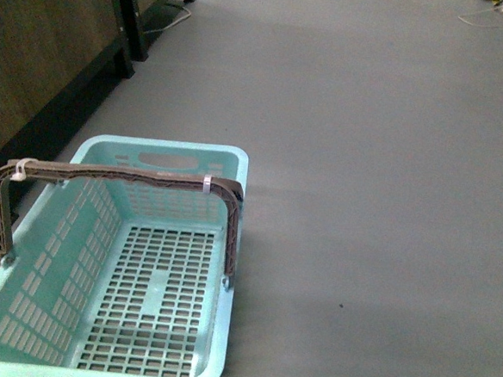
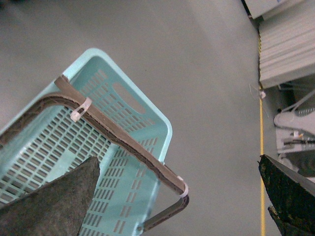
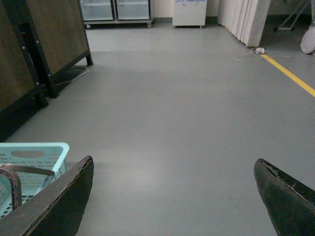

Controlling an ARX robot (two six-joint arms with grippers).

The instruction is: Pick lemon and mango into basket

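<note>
The light aqua basket [image 1: 193, 157] stands on the grey floor at the lower left of the front view, its brown handle [image 1: 123, 176] raised across the top; nothing lies on its slotted bottom. No arm shows in the front view. My left gripper [image 2: 178, 196] hangs open above the basket [image 2: 162, 129], over the corner where the handle [image 2: 123, 140] bends. My right gripper [image 3: 173, 196] is open over bare floor, with the basket [image 3: 37, 149] off beside one finger. The lemon and the mango are out of view.
A dark wooden cabinet on black legs [image 1: 44, 62] stands close behind the basket at the left. Grey floor [image 1: 380, 206] stretches ahead and to the right. A yellow floor line [image 3: 290, 76], white panels [image 3: 246, 19] and a cable lie far off.
</note>
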